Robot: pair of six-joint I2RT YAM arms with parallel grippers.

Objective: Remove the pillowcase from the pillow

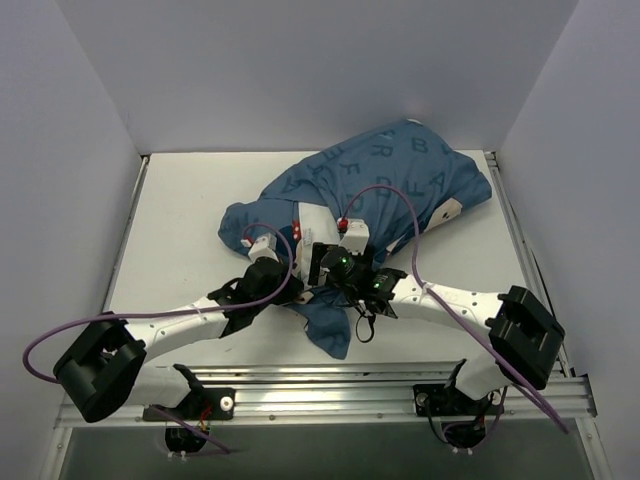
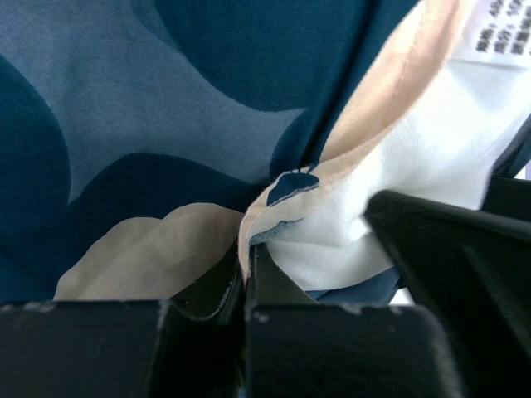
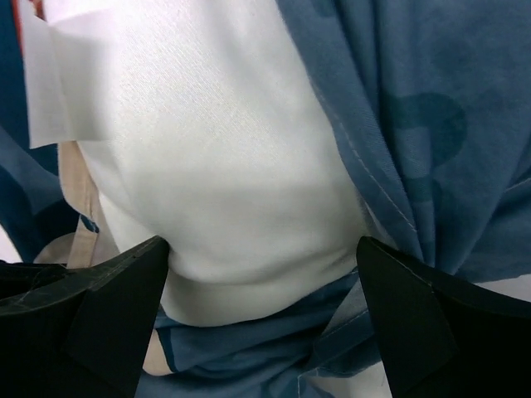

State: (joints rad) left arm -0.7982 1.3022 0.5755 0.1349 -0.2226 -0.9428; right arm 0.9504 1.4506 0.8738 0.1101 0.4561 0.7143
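Observation:
The blue pillowcase [image 1: 400,170], printed with dark letters, lies bunched from the table's middle to its back right, with the pillow almost wholly inside it. My left gripper [image 1: 303,270] is shut on the pillowcase's hem [image 2: 246,249], on a cream-printed fold. The white pillow [image 2: 465,124] corner with its tag [image 2: 498,33] bulges out just right of it. My right gripper [image 1: 332,264] is open, its fingers [image 3: 108,307] wide apart on either side of the pillow's exposed corner [image 3: 216,166]. Blue pillowcase cloth [image 3: 431,116] is gathered beside and under that corner.
The white table [image 1: 180,230] is walled at the left, back and right. A metal rail [image 1: 330,380] runs along the near edge between the arm bases. Purple cables [image 1: 400,200] loop over the cloth. A tail of pillowcase [image 1: 335,335] hangs toward the rail.

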